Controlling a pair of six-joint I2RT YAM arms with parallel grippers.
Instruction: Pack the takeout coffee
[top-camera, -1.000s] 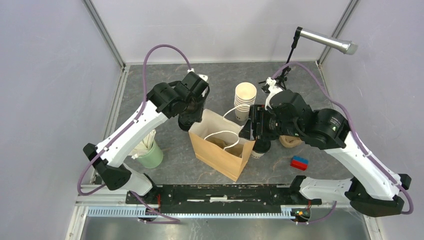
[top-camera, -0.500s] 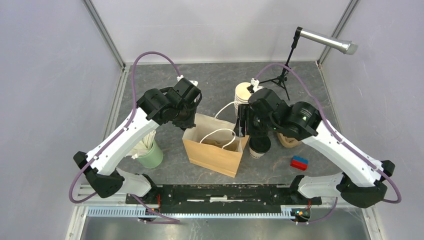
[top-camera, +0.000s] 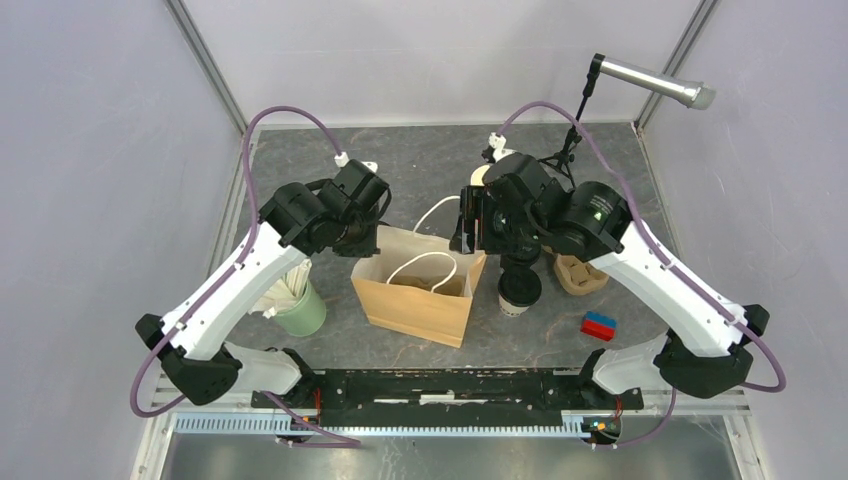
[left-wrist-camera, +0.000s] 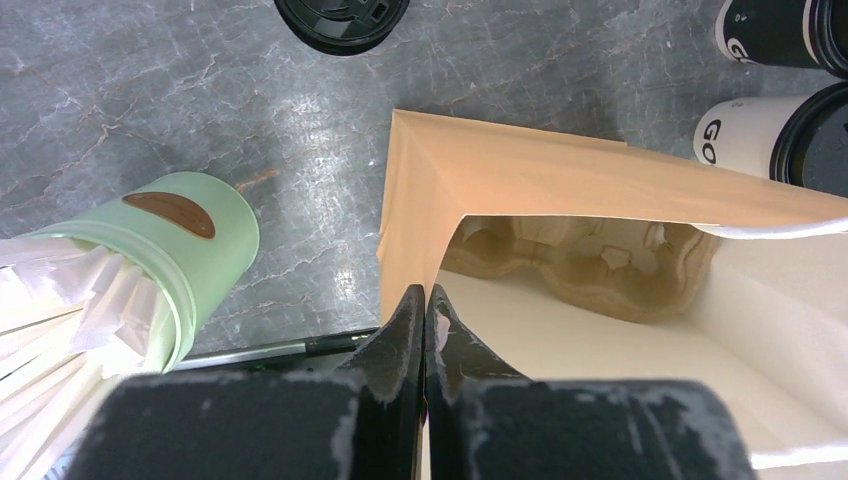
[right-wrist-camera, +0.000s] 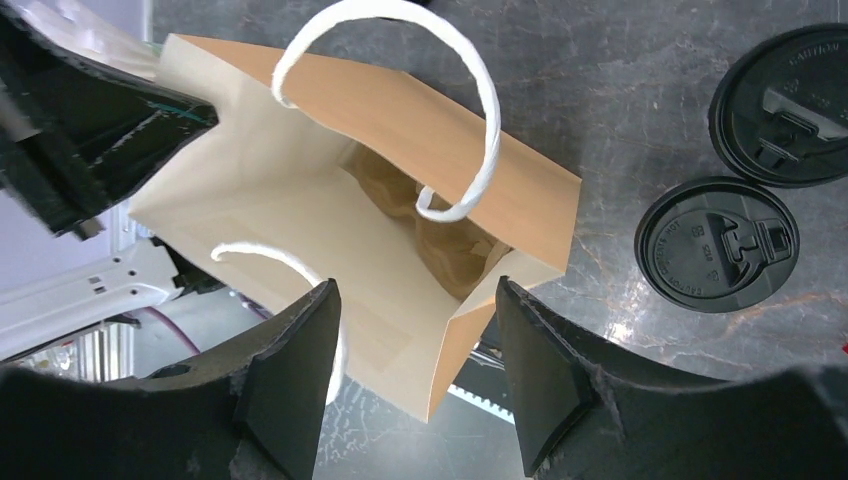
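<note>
A brown paper bag (top-camera: 410, 292) with white handles stands open at the table's middle. A pulp cup carrier (left-wrist-camera: 585, 262) lies inside it. My left gripper (top-camera: 364, 244) is shut on the bag's left rim, seen close in the left wrist view (left-wrist-camera: 425, 297). My right gripper (top-camera: 468, 232) is open and empty above the bag's right side (right-wrist-camera: 415, 290), touching nothing. A takeout coffee (top-camera: 520, 289) with a black lid stands just right of the bag. The right wrist view shows its lid (right-wrist-camera: 717, 243) and a second lid (right-wrist-camera: 790, 100) beside it.
A green holder (top-camera: 299, 308) of paper-wrapped straws stands left of the bag. A second pulp carrier (top-camera: 582, 273) and a red and blue block (top-camera: 600, 325) lie to the right. A microphone stand (top-camera: 570, 145) is at the back right. A loose black lid (left-wrist-camera: 340, 14) lies behind the bag.
My left gripper has drawn the bag left. My right arm has swung left and back over the bag, uncovering the lidded cup.
</note>
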